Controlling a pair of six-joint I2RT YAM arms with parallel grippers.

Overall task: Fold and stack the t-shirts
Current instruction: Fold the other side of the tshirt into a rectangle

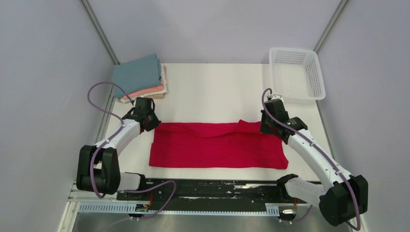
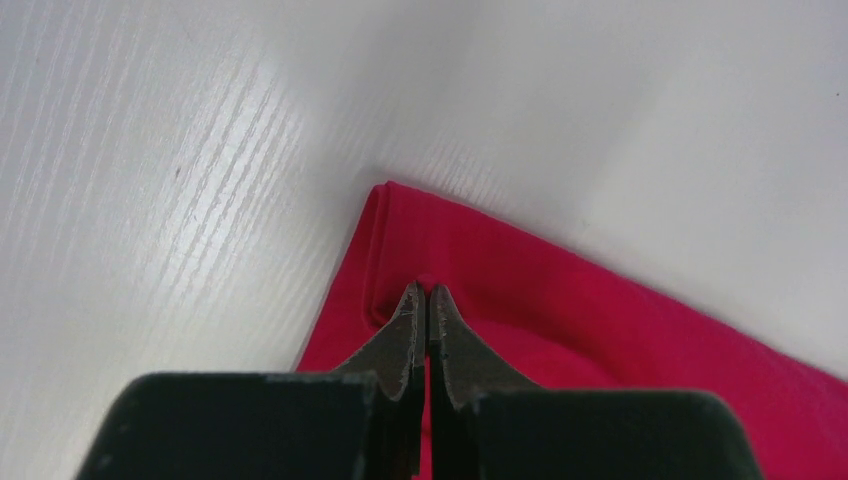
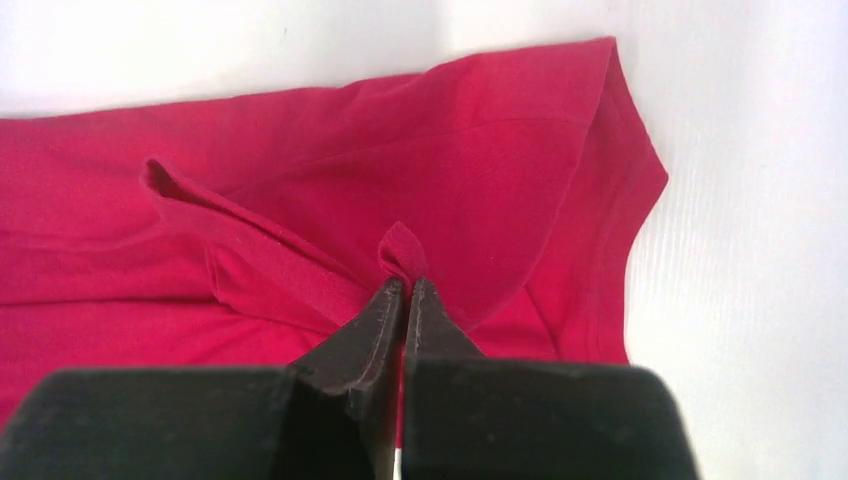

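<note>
The crimson-red t-shirt [image 1: 215,145] lies folded in a wide band across the middle of the table. My left gripper [image 1: 151,122] is at its far left corner, shut on a pinch of the red cloth [image 2: 560,300]. My right gripper [image 1: 267,126] is at its far right part, shut on a small raised fold of red cloth [image 3: 400,245] near the sleeve [image 3: 610,200]. A stack of folded shirts stands at the far left: teal-blue [image 1: 138,72] on top, salmon-pink [image 1: 145,93] and cream [image 1: 163,87] below.
A white plastic mesh basket [image 1: 296,72] stands at the far right corner. White tabletop [image 1: 212,92] lies between the stack and the basket. The arms' base rail [image 1: 208,191] runs along the near edge.
</note>
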